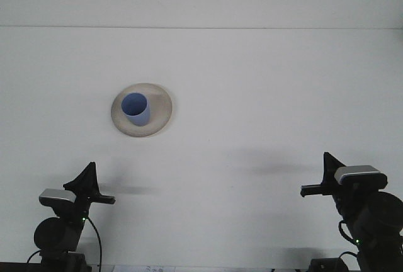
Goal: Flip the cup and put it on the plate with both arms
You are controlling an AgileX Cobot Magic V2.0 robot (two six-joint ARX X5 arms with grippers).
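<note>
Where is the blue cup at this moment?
In the front view, the blue cup stands upright, mouth up, on the beige plate, left of the table's centre and far ahead of both arms.

Both arms are cut off by the bottom edge, and the cup (135, 108) hides part of the plate (161, 109).

White table (264, 96), far edge running as a line across the upper frame. Beige plate (162, 106) left of centre; blue cup (135, 108) stands upright on it, mouth up, slightly toward the plate's left side. Left gripper (94, 191) low at bottom left, right gripper (320, 182) low at bottom right, both well apart from the plate. Finger positions unreadable on either. Faint shadows on the table beside each arm.
</note>
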